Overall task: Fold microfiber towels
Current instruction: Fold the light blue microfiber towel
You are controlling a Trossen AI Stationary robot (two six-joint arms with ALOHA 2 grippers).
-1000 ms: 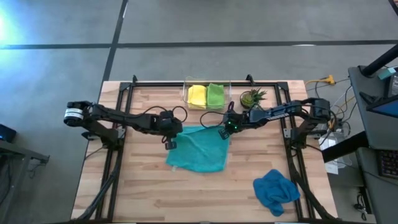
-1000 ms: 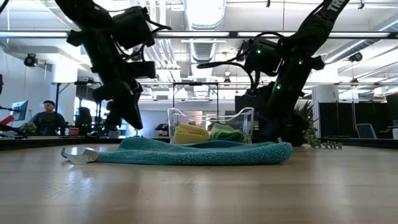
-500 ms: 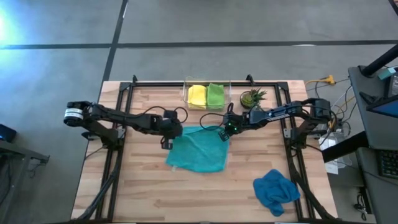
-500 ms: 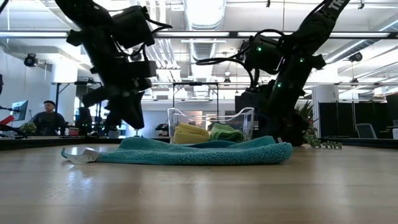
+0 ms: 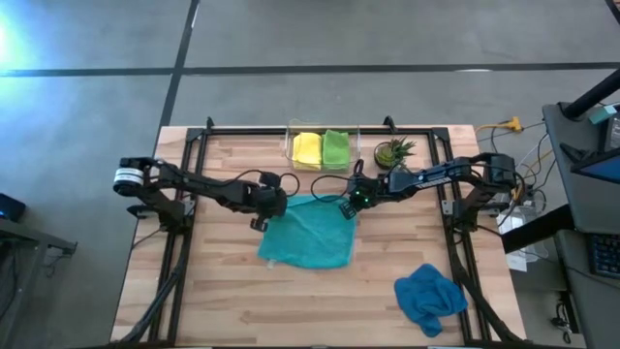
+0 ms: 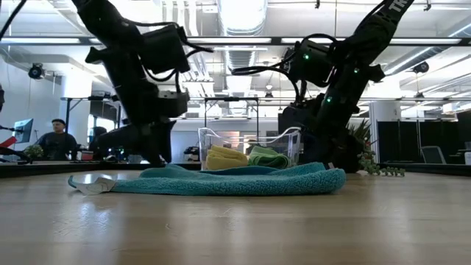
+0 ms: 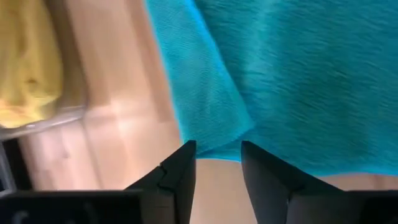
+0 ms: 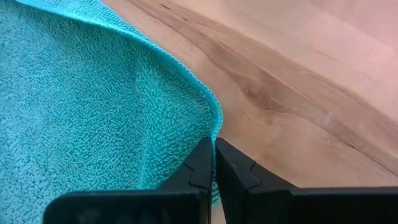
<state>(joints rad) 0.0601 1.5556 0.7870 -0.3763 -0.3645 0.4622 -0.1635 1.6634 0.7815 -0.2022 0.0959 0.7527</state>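
Teal towel point(image 5: 308, 231) (no legible writing)

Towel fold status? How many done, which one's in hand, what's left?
Done: yellow towel and lime green towel sit folded in the clear bin. In hand: teal towel, right gripper shut on its corner, left gripper open at the other far corner. Left: blue towel, crumpled.

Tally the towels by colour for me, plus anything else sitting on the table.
Teal towel: 1
Blue towel: 1
Yellow towel: 1
Green towel: 1
Clear bin: 1
Plant: 1
Total: 6
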